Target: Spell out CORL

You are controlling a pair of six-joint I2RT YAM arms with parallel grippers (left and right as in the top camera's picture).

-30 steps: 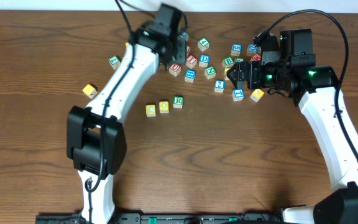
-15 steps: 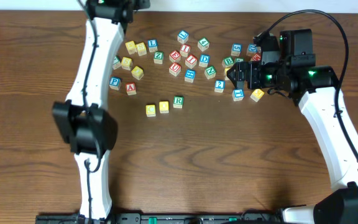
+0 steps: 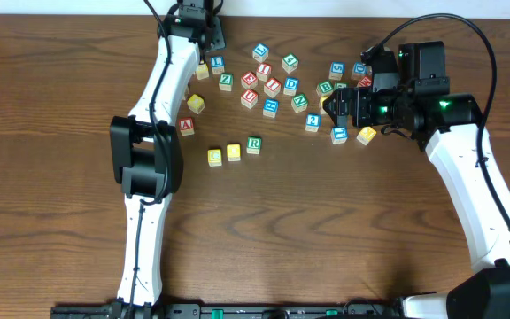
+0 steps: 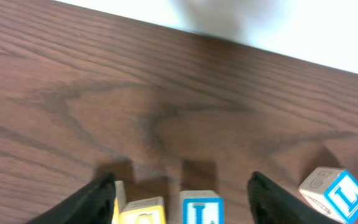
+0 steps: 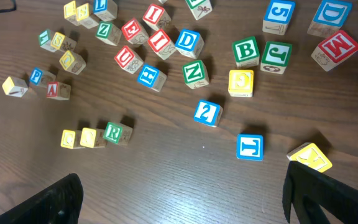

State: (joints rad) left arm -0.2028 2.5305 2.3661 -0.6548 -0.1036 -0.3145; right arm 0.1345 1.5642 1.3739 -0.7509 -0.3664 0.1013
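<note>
L-block (image 4: 201, 209) between left gripper (image 4: 182, 186) (spread)

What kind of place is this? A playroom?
More likely a robot lab than a playroom. A left arm and a right arm, both white machines, reach over a wooden table, and a black cable loops behind the right one. The letter blocks are probably their practice pieces.

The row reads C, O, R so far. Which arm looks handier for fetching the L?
Left. The left gripper, open, hovers just above a blue L block; the right gripper hangs well off to the other side.
</note>
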